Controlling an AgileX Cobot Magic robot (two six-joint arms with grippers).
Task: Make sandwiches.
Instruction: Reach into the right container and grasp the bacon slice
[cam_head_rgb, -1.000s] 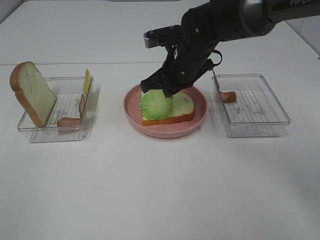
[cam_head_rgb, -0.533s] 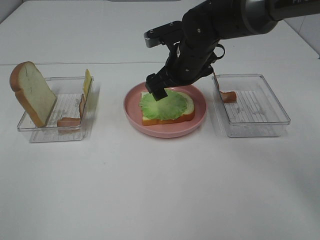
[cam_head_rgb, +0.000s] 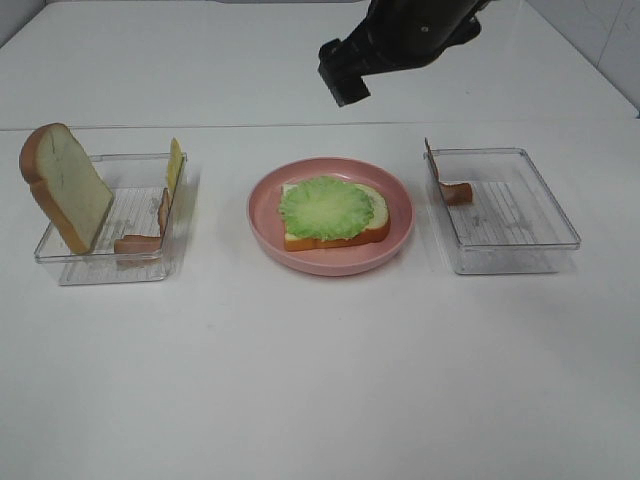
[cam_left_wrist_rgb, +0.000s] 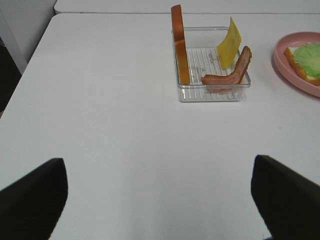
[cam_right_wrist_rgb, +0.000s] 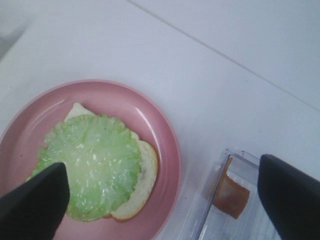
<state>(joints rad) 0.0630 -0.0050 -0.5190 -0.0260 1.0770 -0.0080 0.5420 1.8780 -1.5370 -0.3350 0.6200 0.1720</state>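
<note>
Now that the right gripper (cam_head_rgb: 343, 85) has risen from the plate to the top centre of the high view, the lettuce (cam_head_rgb: 325, 207) it carried a second ago lies flat on the lower bread. The half-built sandwich (cam_head_rgb: 340, 238) sits alone on the pink plate (cam_head_rgb: 330, 266) at mid-frame. The lettuce layer looks done.

At centre left, the left tray (cam_head_rgb: 60, 268) holds the second bread slice (cam_head_rgb: 65, 185), the cheese (cam_head_rgb: 175, 165) and the bacon (cam_head_rgb: 138, 243), which are probably the next layers.

In the left wrist view, the left gripper (cam_left_wrist_rgb: 160, 200) has its fingers spread to the bottom corners, with nothing between them. The tray sits at upper centre.

In the right wrist view, the right gripper's fingers are likewise wide apart and empty. The released lettuce (cam_right_wrist_rgb: 90, 160) fills the lower left.
</note>
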